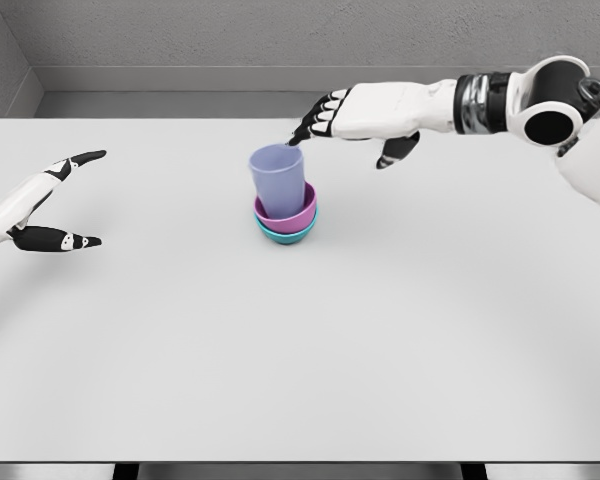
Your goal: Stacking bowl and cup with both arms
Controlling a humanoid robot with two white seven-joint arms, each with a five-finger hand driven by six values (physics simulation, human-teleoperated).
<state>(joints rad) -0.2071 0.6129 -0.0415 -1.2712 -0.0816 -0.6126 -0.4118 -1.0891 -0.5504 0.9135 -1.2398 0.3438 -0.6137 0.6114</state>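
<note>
In the head view, the stack looks finished: a lavender cup stands, slightly tilted, inside a pink bowl nested in a teal bowl, toward the tabletop's far edge, near its middle. The right hand hovers just behind the cup, fingers spread, holding nothing. The left hand, fingers apart, sits near the left edge. Likely only withdrawal remains.

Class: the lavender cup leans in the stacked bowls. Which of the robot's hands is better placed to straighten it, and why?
The right hand, probably: its open fingers hover beside the rim of the lavender plastic cup. The left hand sits open far off at the white table's left edge.
</note>
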